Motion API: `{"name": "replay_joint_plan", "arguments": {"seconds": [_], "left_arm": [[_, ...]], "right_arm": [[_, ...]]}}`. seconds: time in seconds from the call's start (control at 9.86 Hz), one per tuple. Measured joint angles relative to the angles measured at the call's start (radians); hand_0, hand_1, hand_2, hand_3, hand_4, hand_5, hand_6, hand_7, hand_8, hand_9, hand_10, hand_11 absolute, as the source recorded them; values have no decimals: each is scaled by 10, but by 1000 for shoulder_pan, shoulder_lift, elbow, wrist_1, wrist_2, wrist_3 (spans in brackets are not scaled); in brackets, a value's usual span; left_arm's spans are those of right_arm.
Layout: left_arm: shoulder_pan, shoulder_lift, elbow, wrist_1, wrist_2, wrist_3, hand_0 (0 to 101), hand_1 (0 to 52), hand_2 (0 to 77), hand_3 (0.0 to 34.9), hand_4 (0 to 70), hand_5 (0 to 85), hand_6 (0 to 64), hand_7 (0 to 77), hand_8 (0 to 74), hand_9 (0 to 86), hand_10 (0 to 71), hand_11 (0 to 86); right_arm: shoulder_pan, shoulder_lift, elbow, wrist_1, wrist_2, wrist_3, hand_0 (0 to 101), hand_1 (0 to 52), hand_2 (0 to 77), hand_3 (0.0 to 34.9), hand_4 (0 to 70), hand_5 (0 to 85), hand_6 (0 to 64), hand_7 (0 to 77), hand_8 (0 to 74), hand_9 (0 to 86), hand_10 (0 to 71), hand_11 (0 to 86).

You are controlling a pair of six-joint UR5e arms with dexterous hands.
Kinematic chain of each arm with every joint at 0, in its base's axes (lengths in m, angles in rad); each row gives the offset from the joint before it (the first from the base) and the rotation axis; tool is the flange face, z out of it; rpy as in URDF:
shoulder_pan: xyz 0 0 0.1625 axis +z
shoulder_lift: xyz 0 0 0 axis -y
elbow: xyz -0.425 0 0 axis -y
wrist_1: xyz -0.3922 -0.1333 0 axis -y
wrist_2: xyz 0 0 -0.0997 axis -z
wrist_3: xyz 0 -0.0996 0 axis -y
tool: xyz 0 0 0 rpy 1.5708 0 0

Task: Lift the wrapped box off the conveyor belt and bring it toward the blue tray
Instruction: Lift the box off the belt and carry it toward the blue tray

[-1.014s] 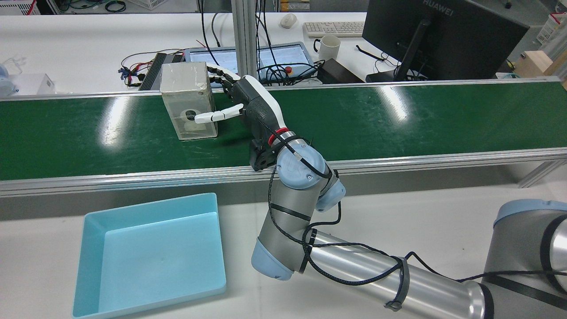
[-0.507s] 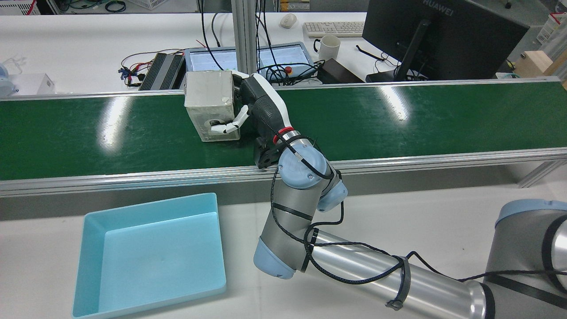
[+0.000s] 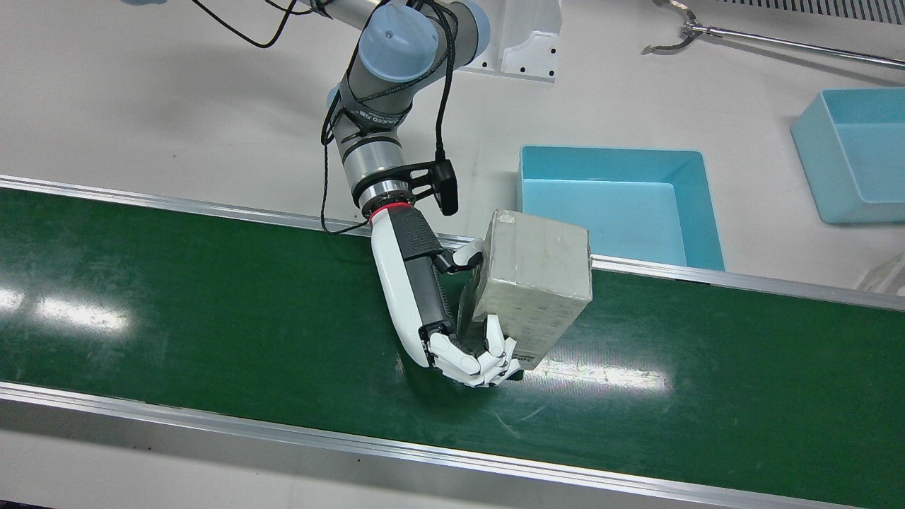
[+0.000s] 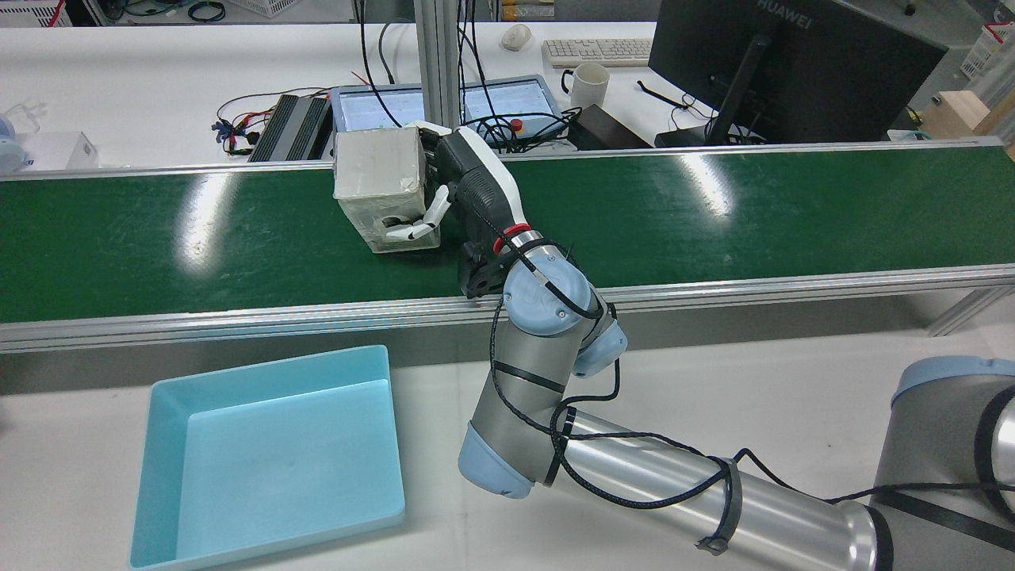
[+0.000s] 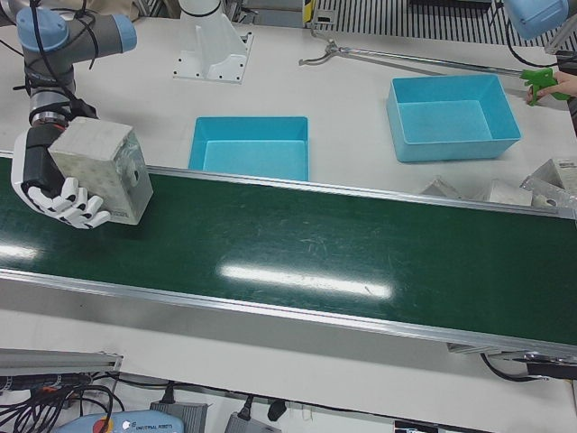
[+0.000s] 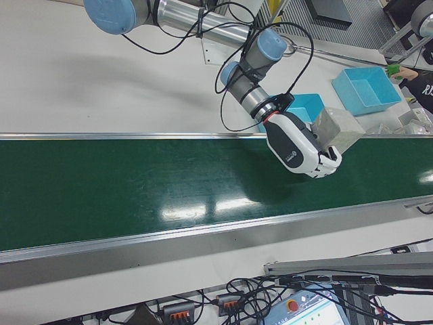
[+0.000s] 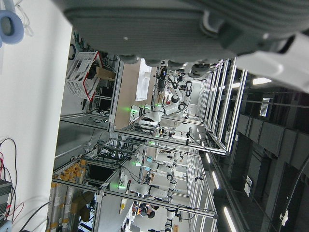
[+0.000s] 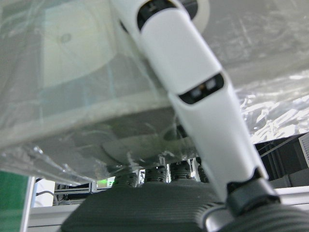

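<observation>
The wrapped box (image 3: pixel 537 276) is a grey carton in clear film, tilted over the green conveyor belt (image 3: pixel 212 297). My right hand (image 3: pixel 424 297) is shut on it, with the fingers (image 3: pixel 474 364) curled round its far face and the thumb on its near face. The box also shows in the rear view (image 4: pixel 373 170), beside the hand (image 4: pixel 468 182), and in the left-front view (image 5: pixel 104 167). Whether it clears the belt I cannot tell. The right hand view shows one finger (image 8: pixel 193 96) pressed on the film (image 8: pixel 96 72). The blue tray (image 4: pixel 270 365) lies on the table near the belt. The left hand view shows a blurred part of the left hand (image 7: pixel 193 29) and, mostly, the lab beyond.
A second blue tray (image 3: pixel 848 155) sits further along the table. The belt's aluminium rail (image 4: pixel 238 317) runs between belt and tray. A grabber tool (image 3: pixel 707 32) lies near the pedestal. Wrapped packets (image 5: pixel 505 191) lie by the belt's far end.
The box has come to the right along the belt into my right hand. The fingers have closed round it. Hand and box have since shifted slightly right and up.
</observation>
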State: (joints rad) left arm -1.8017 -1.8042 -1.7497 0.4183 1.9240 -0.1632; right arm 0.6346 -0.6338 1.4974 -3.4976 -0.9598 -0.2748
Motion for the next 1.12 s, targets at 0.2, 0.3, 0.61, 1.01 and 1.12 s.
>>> {"name": "replay_joint_plan", "arguments": {"seconds": [0.2, 0.3, 0.61, 1.01, 1.12], "left_arm": [[0, 0, 0, 0, 0, 0, 0, 0, 5, 0, 0, 11, 5, 5, 5, 0, 5, 5], [0, 0, 0, 0, 0, 0, 0, 0, 5, 0, 0, 11, 5, 5, 5, 0, 0, 5], [0, 0, 0, 0, 0, 0, 0, 0, 5, 0, 0, 11, 5, 5, 5, 5, 5, 5], [0, 0, 0, 0, 0, 0, 0, 0, 5, 0, 0, 11, 5, 5, 5, 0, 0, 5], [0, 0, 0, 0, 0, 0, 0, 0, 5, 0, 0, 11, 5, 5, 5, 5, 0, 5]], "right_arm": [[-8, -4, 106, -60, 1, -1, 564, 22, 355, 0, 327, 709, 311, 693, 382, 573, 267, 404], [-29, -4, 148, -81, 1, -9, 564, 22, 355, 0, 327, 709, 311, 693, 382, 573, 267, 404], [-125, -5, 223, -101, 28, -65, 535, 22, 355, 0, 311, 698, 322, 693, 382, 573, 267, 404], [-223, -13, 252, -101, 60, -121, 536, 22, 355, 0, 311, 698, 322, 693, 376, 622, 278, 409], [-241, -22, 251, -101, 61, -127, 536, 22, 355, 0, 311, 698, 322, 693, 376, 622, 278, 409]]}}
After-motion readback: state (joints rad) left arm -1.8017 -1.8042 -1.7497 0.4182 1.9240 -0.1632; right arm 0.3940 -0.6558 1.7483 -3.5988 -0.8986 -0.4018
